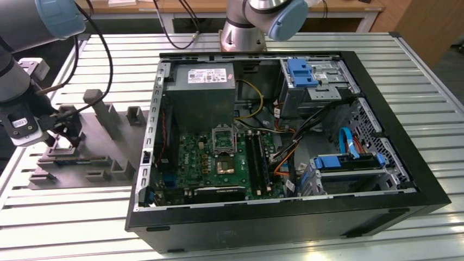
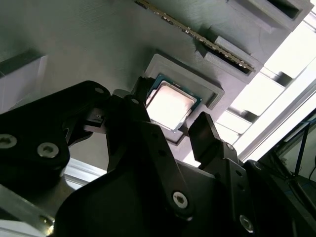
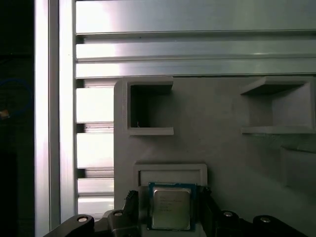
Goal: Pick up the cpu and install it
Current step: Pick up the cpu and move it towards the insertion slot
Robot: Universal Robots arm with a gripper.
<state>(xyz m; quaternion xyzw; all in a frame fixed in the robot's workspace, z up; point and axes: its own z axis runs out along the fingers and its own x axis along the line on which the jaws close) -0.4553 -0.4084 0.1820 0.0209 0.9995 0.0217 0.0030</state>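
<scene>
— Is the gripper (image 2: 171, 117) holding anything?
— No. Its fingers (image 2: 200, 131) are standing spread, straddling the cpu (image 3: 170, 208), which is lying flat in a shallow recess of the grey fixture (image 3: 222, 148). One finger is hiding a corner of it, so I'm not making out any contact.
— And the open computer case (image 1: 377, 136)?
— It's sitting right beside the fixture, toward the exterior view's right.

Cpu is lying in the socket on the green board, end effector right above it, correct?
No. The cpu lies in a recess of the gray holder, not the socket; the end effector is right above it, as both wrist views show.
</scene>
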